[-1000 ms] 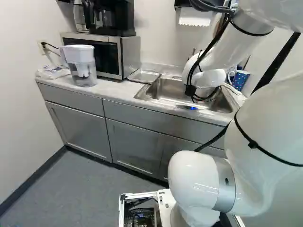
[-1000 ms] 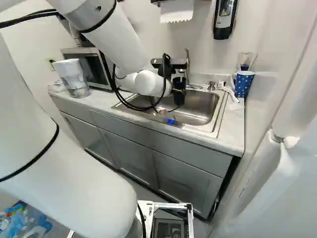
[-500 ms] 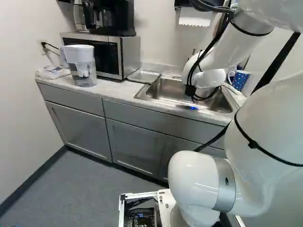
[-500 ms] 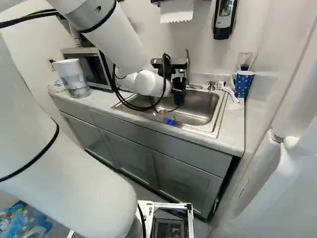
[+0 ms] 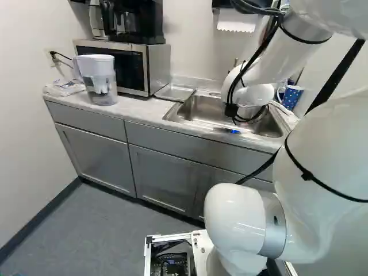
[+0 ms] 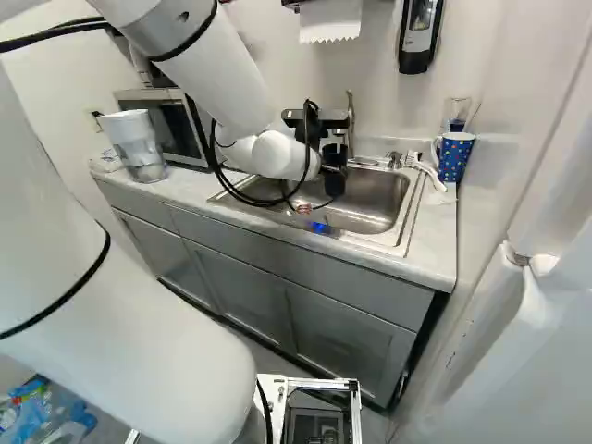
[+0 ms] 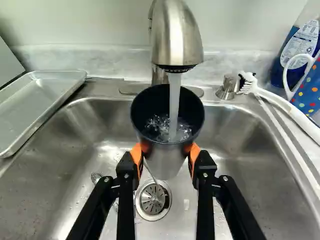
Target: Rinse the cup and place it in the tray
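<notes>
Cup point(image 7: 165, 161) under water point(image 7: 174, 97) from the faucet point(image 7: 177, 35) — jaws snug on both its sides

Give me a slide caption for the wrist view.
Running tap fills a dark cup held upright between orange-padded fingers over a steel sink.

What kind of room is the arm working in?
Likely an office kitchenette or break room: a steel sink with a running faucet, a microwave with a coffee maker on top, and a filter pitcher on the counter. Whether it's office or home, I can't confirm.
</notes>
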Tool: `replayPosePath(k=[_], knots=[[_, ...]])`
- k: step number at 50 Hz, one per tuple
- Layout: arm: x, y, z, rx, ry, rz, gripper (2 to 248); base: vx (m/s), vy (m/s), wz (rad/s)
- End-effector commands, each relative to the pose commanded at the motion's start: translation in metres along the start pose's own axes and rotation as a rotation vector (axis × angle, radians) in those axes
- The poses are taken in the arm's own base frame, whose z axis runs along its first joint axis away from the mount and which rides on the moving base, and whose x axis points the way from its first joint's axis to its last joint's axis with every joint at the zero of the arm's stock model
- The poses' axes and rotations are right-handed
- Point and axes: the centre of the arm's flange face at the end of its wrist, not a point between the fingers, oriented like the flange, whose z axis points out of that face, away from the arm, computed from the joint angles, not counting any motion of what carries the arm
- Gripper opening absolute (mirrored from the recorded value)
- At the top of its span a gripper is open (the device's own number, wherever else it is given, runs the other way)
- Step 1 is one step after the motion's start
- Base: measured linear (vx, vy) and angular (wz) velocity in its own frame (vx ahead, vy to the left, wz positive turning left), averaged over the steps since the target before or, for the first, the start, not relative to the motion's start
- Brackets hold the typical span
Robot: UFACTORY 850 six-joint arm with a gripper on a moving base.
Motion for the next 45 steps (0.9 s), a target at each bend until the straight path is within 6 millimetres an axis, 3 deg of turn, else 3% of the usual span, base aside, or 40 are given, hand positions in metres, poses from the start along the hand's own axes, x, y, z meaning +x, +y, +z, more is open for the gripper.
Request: replayPosePath(k=[45], knots=[[0.0000, 0.0000, 0.0000, 0.000, 0.000, 0.000, 113, 0.000, 0.000, 0.000]])
